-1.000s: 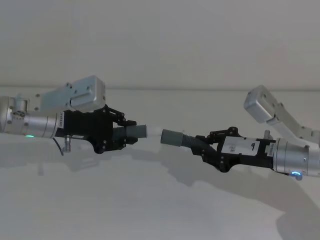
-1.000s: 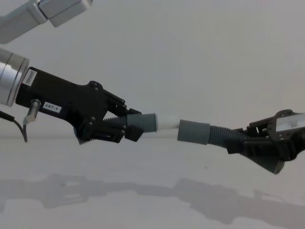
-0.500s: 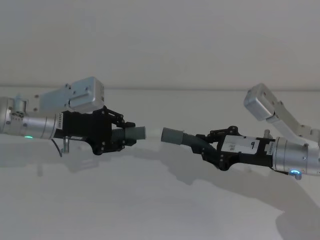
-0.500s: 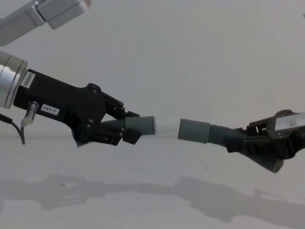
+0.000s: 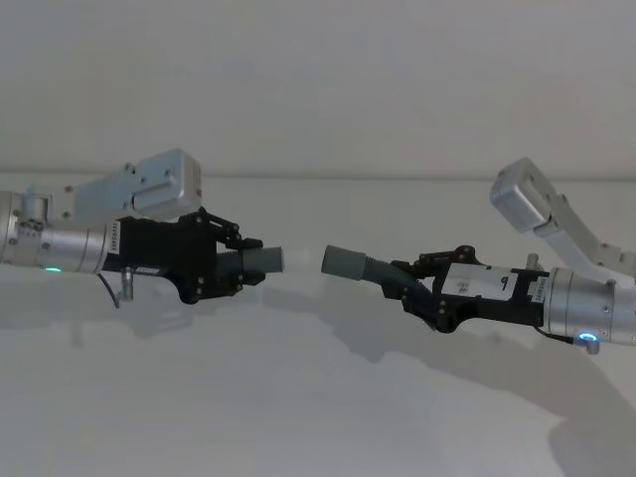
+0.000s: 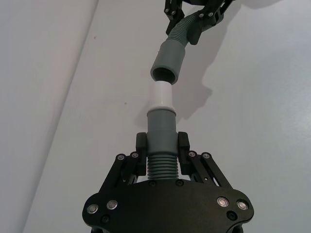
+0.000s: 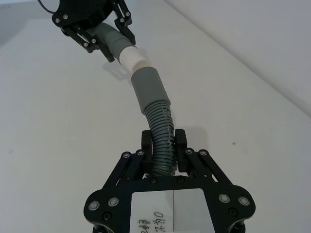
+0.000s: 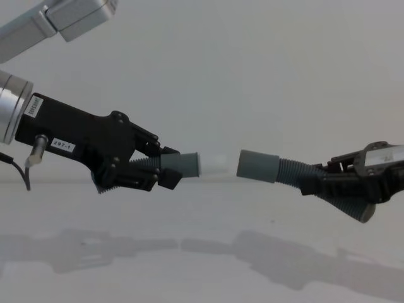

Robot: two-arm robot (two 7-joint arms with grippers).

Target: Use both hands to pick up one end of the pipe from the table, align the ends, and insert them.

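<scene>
left gripper (image 8: 154,173) clamped on left pipe piece (image 6: 160,162), white tip (image 6: 162,94) pointing right | right gripper (image 8: 328,183) clamped on right pipe piece (image 7: 163,131), sleeve (image 8: 257,165) facing the tip | both held above the table (image 5: 298,417) | picked up and roughly aligned; ends apart, insertion left

The head camera looks forward and slightly down over the plain white glossy desk (image 5: 298,417), from a moderate distance. The chest camera sits lower and nearer, looking level across the desk. Each wrist camera looks along its own black plastic parallel-jaw gripper at close range, the left gripper (image 6: 163,153) at lower centre, the right gripper (image 7: 163,145) likewise. All four share the middle gap between the two.
</scene>
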